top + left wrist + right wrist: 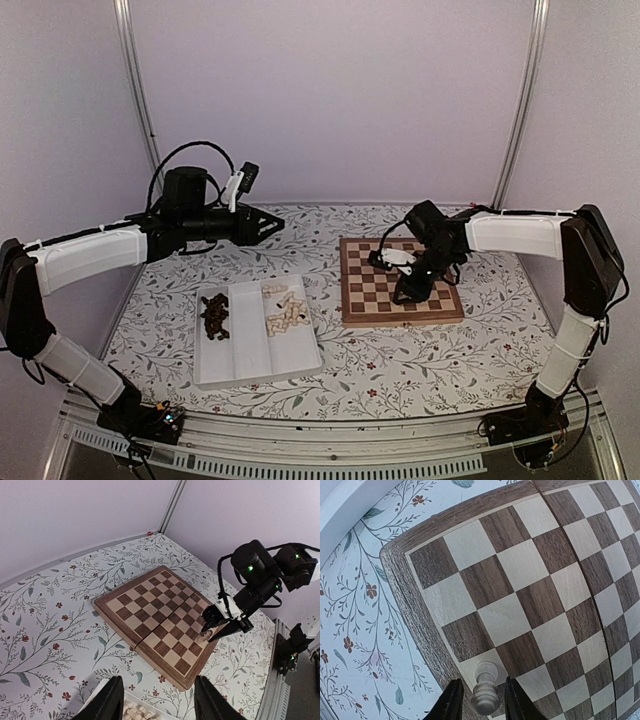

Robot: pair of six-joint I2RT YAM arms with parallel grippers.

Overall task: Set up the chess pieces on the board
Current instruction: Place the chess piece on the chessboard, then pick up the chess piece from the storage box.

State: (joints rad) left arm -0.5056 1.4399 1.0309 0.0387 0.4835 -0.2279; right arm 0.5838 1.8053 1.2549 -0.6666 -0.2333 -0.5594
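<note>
1. The right gripper (483,682) pointed down at the board, its jaws apart. A thin gap showed on either side of the one pale chess piece (485,700) standing upright between its fingers (451,702).
2. Under the gripper, that piece stood on a light square in the outermost row of the board (405,590), just beside the brown rim.
3. Well apart to this gripper's left lay a white tray (247,345). It held dark chess pieces (214,317) in its left compartment and pale chess pieces (285,310) in its right one.
4. The left gripper (268,225) hung above the floral tablecloth (400,350) with its jaws about half open. The tray lay below and behind it, toward the arm bases, and the board lay well off to its right.
</note>
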